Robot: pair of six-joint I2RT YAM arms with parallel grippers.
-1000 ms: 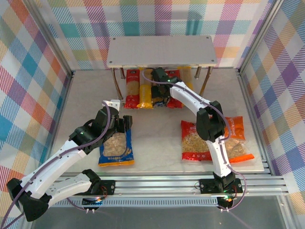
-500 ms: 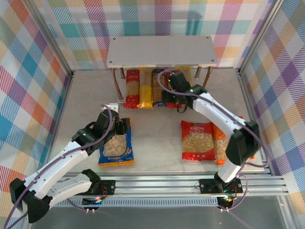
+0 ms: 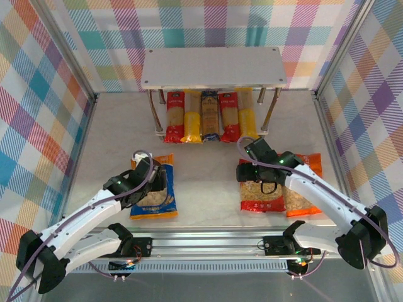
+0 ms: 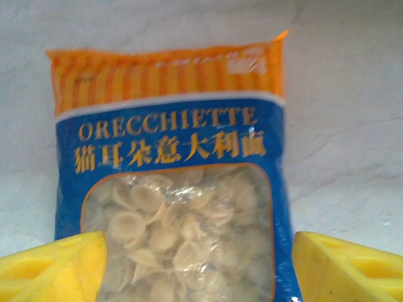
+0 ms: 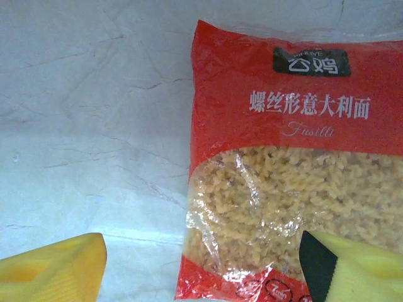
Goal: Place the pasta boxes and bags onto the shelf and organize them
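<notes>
Several long pasta boxes (image 3: 210, 117) lie side by side on the lower tier of the shelf (image 3: 213, 67): red, yellow, dark, red, yellow. The blue bag (image 3: 155, 200) (image 4: 170, 182) lies flat on the table. My left gripper (image 3: 151, 182) (image 4: 196, 267) hovers open over it, its yellow fingers (image 4: 53, 267) on either side of the bag's window. The red bag (image 3: 260, 195) (image 5: 289, 157) lies beside the orange bag (image 3: 308, 189). My right gripper (image 3: 257, 168) (image 5: 203, 270) is open above the red bag's left edge, with one of its fingers (image 5: 356, 270) over the bag.
Plaid walls and metal frame posts (image 3: 94, 100) close in the table on three sides. The shelf's thin legs (image 3: 153, 110) stand at the back. A rail (image 3: 208, 242) runs along the near edge by the arm bases.
My right arm has drawn back from the shelf's lower tier to above the red bag, leaving the boxes there. My left gripper has shifted slightly nearer over the blue bag.
</notes>
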